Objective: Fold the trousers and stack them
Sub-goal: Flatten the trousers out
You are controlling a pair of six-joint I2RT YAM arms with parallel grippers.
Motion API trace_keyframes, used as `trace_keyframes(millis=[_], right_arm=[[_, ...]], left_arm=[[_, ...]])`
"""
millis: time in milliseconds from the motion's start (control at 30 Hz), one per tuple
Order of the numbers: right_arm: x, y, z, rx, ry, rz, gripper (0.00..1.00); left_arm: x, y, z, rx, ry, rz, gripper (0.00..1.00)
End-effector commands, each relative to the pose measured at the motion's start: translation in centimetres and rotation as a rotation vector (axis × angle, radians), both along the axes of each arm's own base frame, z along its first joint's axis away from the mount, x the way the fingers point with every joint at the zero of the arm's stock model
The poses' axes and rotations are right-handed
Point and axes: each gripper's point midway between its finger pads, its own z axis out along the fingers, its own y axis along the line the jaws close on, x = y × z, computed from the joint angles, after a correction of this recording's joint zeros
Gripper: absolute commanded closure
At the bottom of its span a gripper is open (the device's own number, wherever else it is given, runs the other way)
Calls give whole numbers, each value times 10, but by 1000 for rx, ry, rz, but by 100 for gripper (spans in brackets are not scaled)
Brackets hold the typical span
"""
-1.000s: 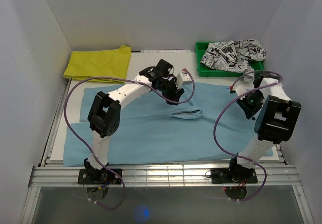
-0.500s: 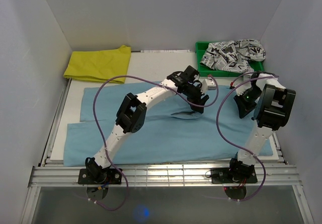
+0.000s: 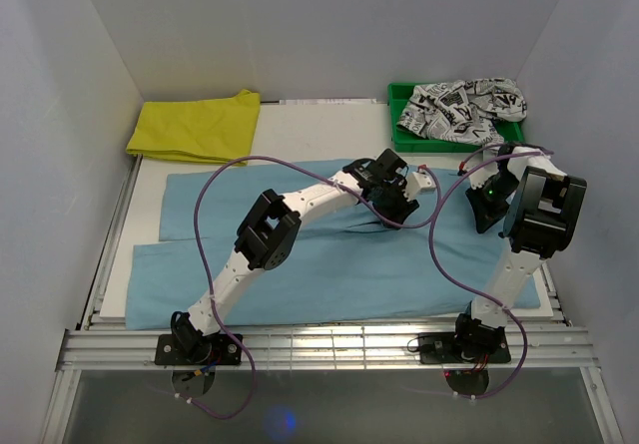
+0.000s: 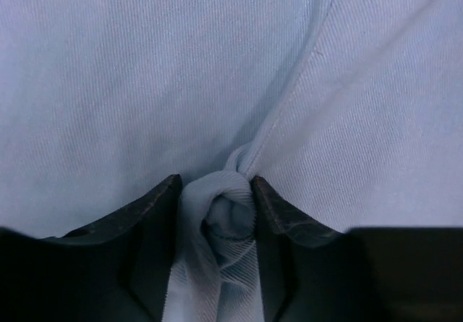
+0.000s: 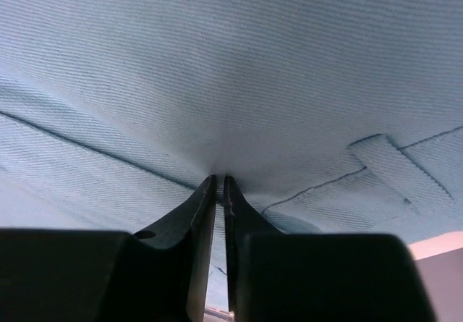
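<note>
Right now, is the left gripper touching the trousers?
Touching. The left wrist view shows a bunched ridge of the trousers filling the gap of the left gripper, pressed against it on both sides.

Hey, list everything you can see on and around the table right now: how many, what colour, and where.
table: one, white, filling the floor of the enclosure
trousers: one pair, light blue, spread across the middle of the table
yellow garment: one, yellow, folded at the far left corner
bin: one, green, far right corner
printed garment: one, black on white, heaped in the bin
cables: two, purple, looping along the arms
left gripper: one, black fingers, closed on a bunched fold near the trousers' middle
right gripper: one, black fingers, pinching the trousers near their right end
</note>
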Motion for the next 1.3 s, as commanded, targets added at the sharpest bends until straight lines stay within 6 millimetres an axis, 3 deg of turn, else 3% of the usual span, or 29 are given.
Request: trace_keyframes(millis=[0, 33, 100, 133, 167, 267, 367, 433, 600, 800, 867, 900, 967, 1000, 1033, 1067, 1100, 1133, 1167, 1200, 1233, 1267], right_arm=[[-10, -13, -20, -81, 41, -12, 88], [-9, -17, -22, -100, 29, -10, 89], [-15, -25, -26, -153, 48, -1, 92], [-14, -28, -29, -165, 44, 1, 92], [-15, -30, -30, -176, 47, 0, 92], [-19, -35, -36, -213, 56, 6, 92], [-24, -39, -39, -238, 58, 19, 92], [-29, -41, -40, -255, 62, 37, 92], [-27, -47, -38, -290, 35, 63, 92], [-17, -48, -32, -277, 13, 66, 92], [-17, -40, -23, -232, 15, 75, 92], [-6, -31, -15, -169, -25, 85, 92], [-3, -14, 6, -72, -52, 112, 91], [13, -5, 23, -4, -121, 144, 85], [18, 2, 34, 34, -146, 161, 81], [20, 12, 47, 91, -167, 173, 68], [37, 12, 65, 97, -231, 208, 60], [43, 13, 74, 108, -255, 223, 51], [50, 13, 77, 116, -272, 230, 38], [58, 11, 81, 111, -292, 235, 34], [74, 6, 91, 92, -337, 245, 31], [80, 3, 84, 91, -327, 247, 28]], left_arm=[[28, 13, 16, 49, -154, 68, 50], [25, 19, 20, 64, -158, 61, 59], [20, 28, 29, 65, -170, 38, 65], [12, 40, 22, 82, -147, 24, 67], [10, 40, 50, 31, -171, 18, 68], [-6, 48, 85, -55, -165, -28, 67], [-15, 55, 105, -117, -157, -36, 64], [-14, 58, 111, -141, -158, -16, 62], [-4, 70, 104, -128, -135, 42, 62], [7, 99, 96, -96, -95, 71, 57], [20, 117, 100, -92, -79, 114, 49], [24, 122, 103, -105, -56, 124, 44], [46, 150, 108, -96, 18, 186, 36], [50, 158, 111, -116, 68, 189, 34], [63, 191, 109, -94, 127, 252, 33], [76, 201, 115, -104, 117, 255, 22], [85, 217, 117, -102, 119, 277, 17], [99, 250, 118, -87, 131, 342, 15], [113, 264, 126, -92, 102, 364, 13], [124, 281, 128, -86, 81, 385, 12], [137, 313, 127, -57, 74, 449, 12], [149, 327, 133, -46, 37, 474, 12]])
